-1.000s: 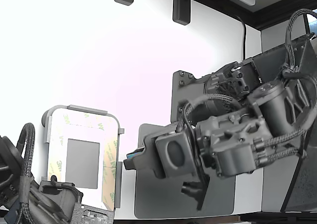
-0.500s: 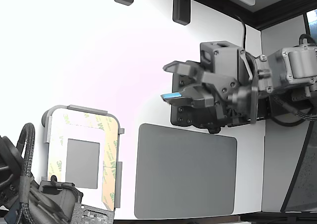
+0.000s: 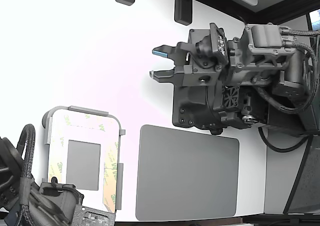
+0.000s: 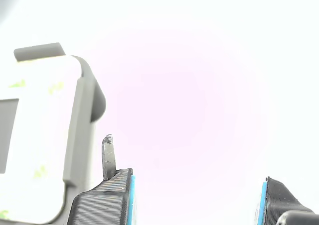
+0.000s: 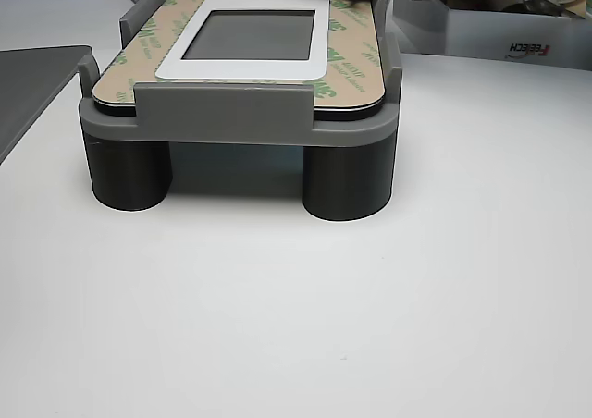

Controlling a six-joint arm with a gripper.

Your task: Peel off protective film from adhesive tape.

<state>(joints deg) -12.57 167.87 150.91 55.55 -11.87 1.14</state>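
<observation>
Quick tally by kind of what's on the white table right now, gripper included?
Gripper, open and empty: 1
Light-grey frame carrying the film-covered tape: 1
Grey centre rectangle: 1
Dark-grey mat: 1
Total: 4

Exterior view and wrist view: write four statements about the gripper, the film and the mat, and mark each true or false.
1. The gripper is open and holds nothing. True.
2. The protective film has been peeled off and lies on the dark-grey mat. False: the 3M-printed strips still border the grey centre rectangle in the light-grey frame, and nothing lies on the mat.
3. The gripper hangs directly over the frame. False: in the exterior view it is up and to the right of the frame, over the white table.
4. The fingertips carry blue pads. True.
</observation>
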